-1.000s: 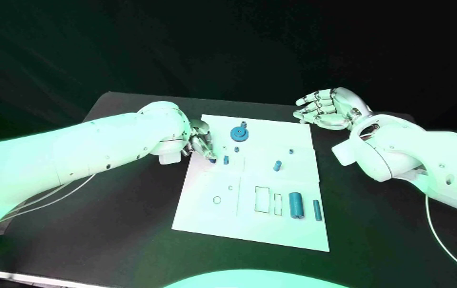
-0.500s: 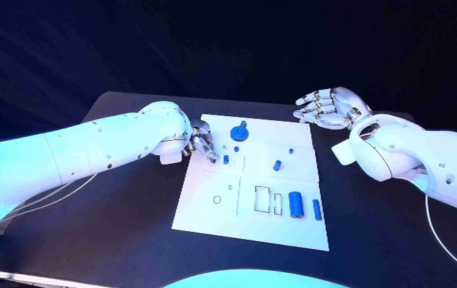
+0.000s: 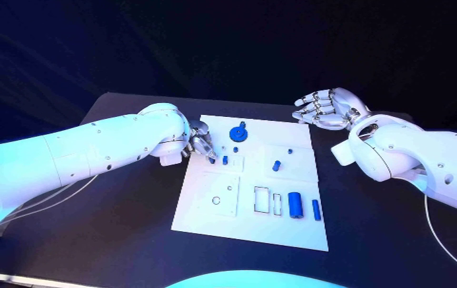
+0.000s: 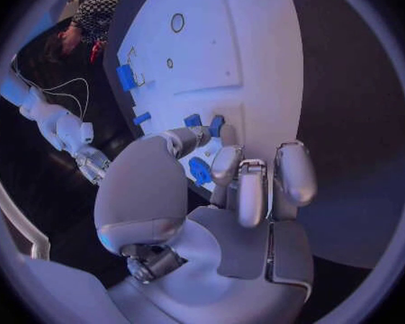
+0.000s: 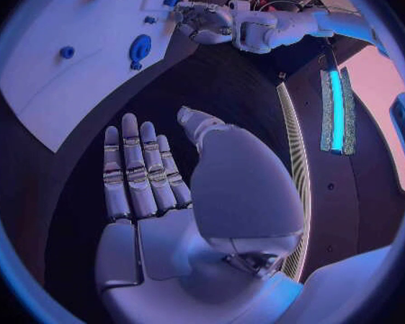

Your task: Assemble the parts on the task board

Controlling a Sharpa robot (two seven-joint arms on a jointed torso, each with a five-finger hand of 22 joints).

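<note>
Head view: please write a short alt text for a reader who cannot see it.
The left hand reaches over the left edge of the white task board, fingers near a small blue part. The right hand is held open, off the board's far right corner.

Blue light washes a dim scene; the background is black. The white board [image 3: 255,189] and white arms glow brightest. Wrist views bend straight edges toward their dark circular rims, with a bright strip at three o'clock.

Black table [image 3: 114,222] spans the frame; dark backdrop beyond at 12 o'clock. Thin pale cable [image 3: 57,192], possibly wiring, at 9.
</note>
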